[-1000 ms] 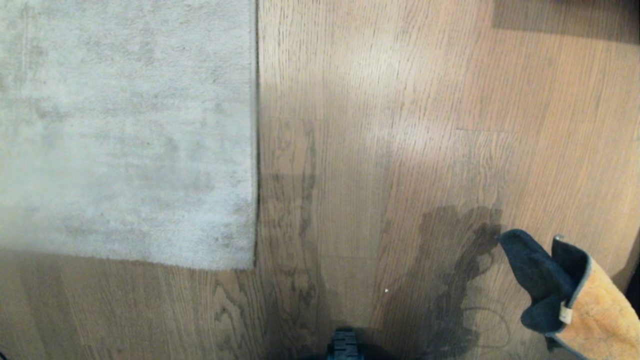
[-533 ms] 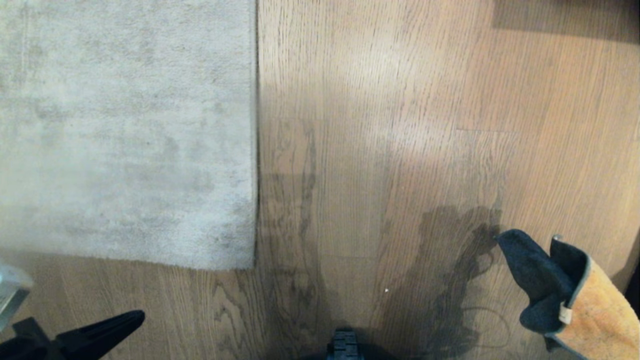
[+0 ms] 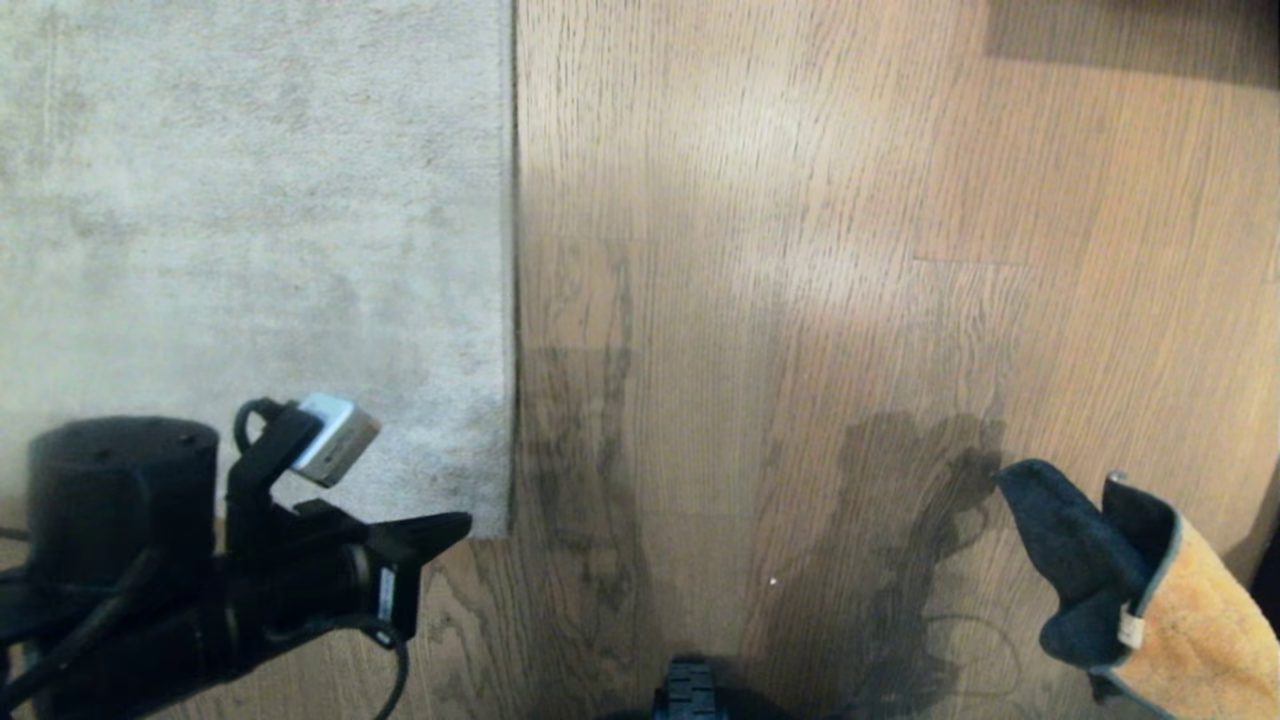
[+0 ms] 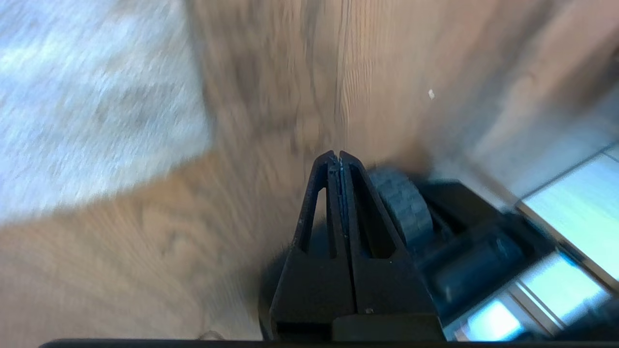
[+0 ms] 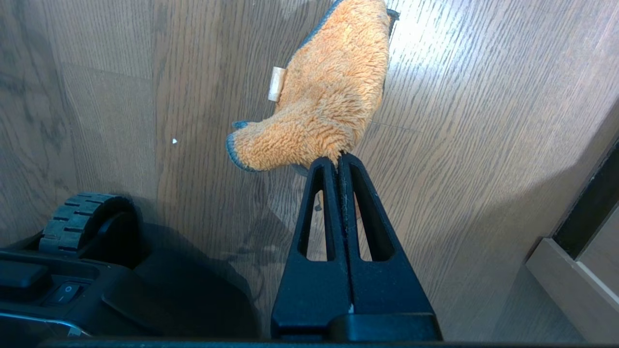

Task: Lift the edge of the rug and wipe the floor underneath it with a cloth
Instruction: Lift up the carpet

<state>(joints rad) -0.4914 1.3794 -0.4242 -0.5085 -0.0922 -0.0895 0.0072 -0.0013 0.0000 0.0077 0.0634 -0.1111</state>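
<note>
- Well, the left gripper (image 3: 450, 525) was low at the head view's left, its black fingers pressed together and holding nothing, its tip over the wood just by the near corner of the rug (image 3: 250, 230).
- From the left wrist view those fingers (image 4: 338, 164) met at the tips, with blurred floor (image 4: 145, 270) past them and the pale rug (image 4: 87, 111) off to one side.
- The rug edge (image 3: 512, 300) ran straight up the head view and lay flat on the floor (image 3: 750, 250).
- Over on the right, the cloth (image 3: 1130, 590) hung at the lower right corner of the head view, dark grey side and orange side both showing, a small white tag on its trim.
- In the right wrist view the right gripper (image 5: 340, 162) was clamped on the orange cloth (image 5: 324, 101), which dangled above the planks (image 5: 459, 145).
- A ribbed black wheel of the base (image 5: 77, 217) sat nearby, well apart from the rug.
</note>
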